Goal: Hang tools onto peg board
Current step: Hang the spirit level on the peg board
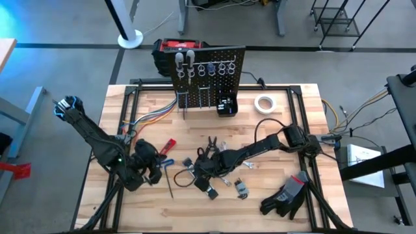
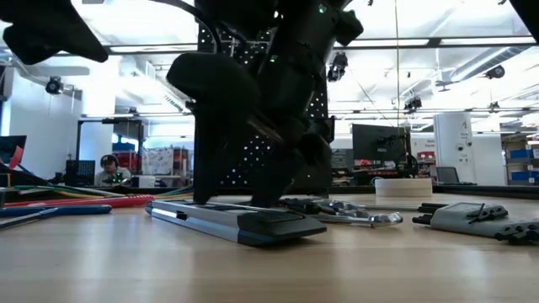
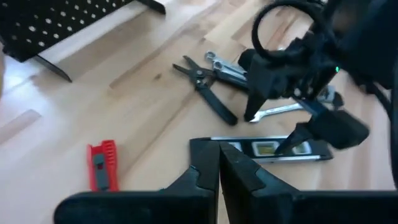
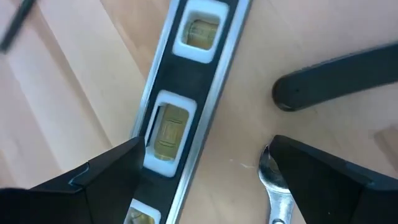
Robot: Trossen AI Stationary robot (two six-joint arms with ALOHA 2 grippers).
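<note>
The right gripper [image 4: 205,171] hangs low over the middle of the table, its fingers spread wide and holding nothing. One finger [image 4: 93,177] sits at the edge of the small level [image 4: 177,106], which lies flat on the wood; the other finger is down beside a silver wrench [image 4: 277,186]. From the table's centre that cluster lies toward six o'clock.

The left gripper [image 3: 219,171] is in the air toward eight o'clock, moving, jaws pressed fully together on nothing, its tips pointing at the level. A red-handled tool [image 3: 102,165] lies on the wood just beside it. Black pliers [image 3: 205,87] and more wrenches [image 3: 227,65] lie just beyond the level.

The peg board [image 1: 208,75] stands upright at twelve o'clock, silver ring hooks [image 1: 211,67] along its top, a small black bin [image 1: 226,104] at its foot. A white tape roll [image 1: 264,103] sits at about one o'clock, black gloves [image 1: 286,197] at about four.
</note>
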